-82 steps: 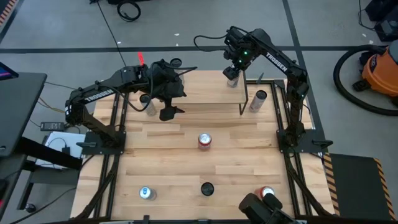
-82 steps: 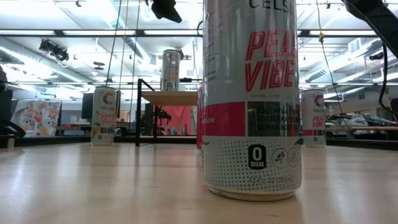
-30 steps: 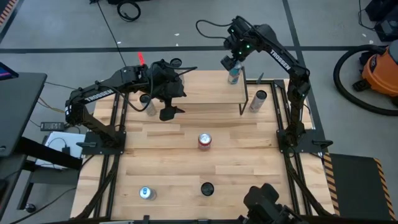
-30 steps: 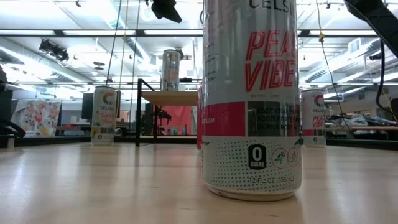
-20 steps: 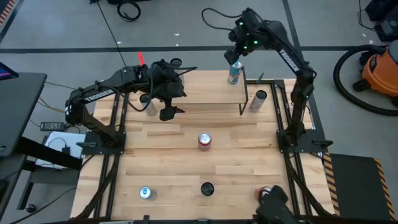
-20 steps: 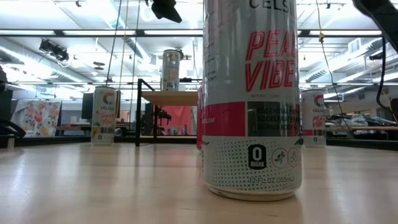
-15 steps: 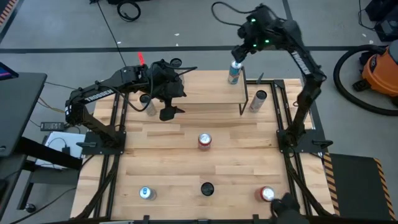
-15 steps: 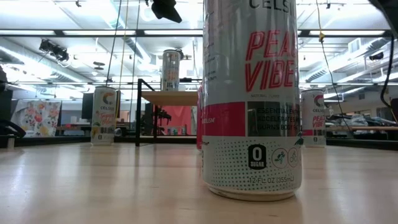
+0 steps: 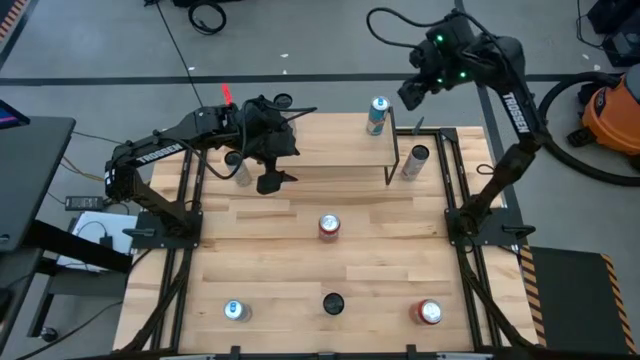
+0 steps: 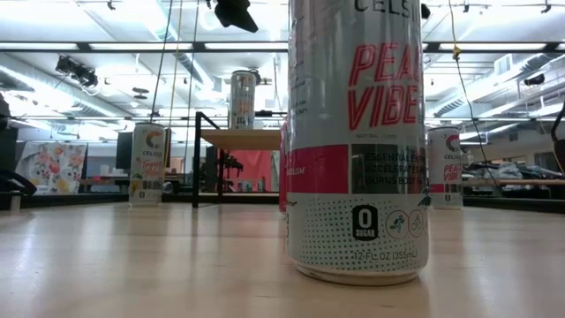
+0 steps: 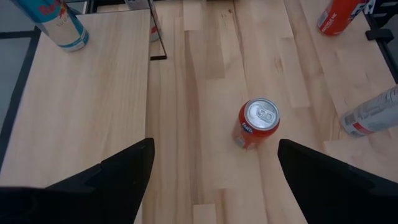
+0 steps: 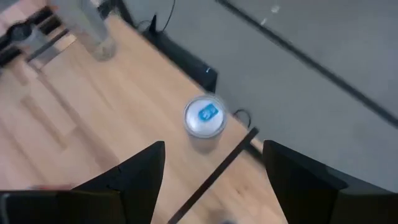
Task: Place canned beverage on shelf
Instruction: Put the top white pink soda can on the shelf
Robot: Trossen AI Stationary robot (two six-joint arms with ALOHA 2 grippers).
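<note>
The right arm is lifted high and bends back over the far right corner, and its right pincer (image 9: 412, 93) hangs in the air beside the shelf (image 9: 340, 152), holding nothing; in its wrist view the two fingers (image 12: 134, 180) stand wide apart. The left arm reaches across the far left part of the surface (image 9: 300, 270) and its left pincer (image 9: 270, 182) hovers above the wood near the shelf's left end, also wide and empty.

The blue-topped can (image 9: 377, 113) stands upright on the shelf's top board, at its far right corner, apart from both pincers. A silver can (image 9: 416, 160) stands just beside the shelf's right legs. A red can (image 9: 329, 226) stands in the middle of the surface, and three more cans stand along the near edge. Around the surface is grey floor, with an orange vacuum (image 9: 612, 105) at the right.

The low view shows one near can (image 10: 357, 141) large, right of the middle; behind it the shelf (image 10: 238, 140) carries a can, and a large hall with ceiling lights shows. The left wrist view looks down on the red can (image 11: 257, 123).
</note>
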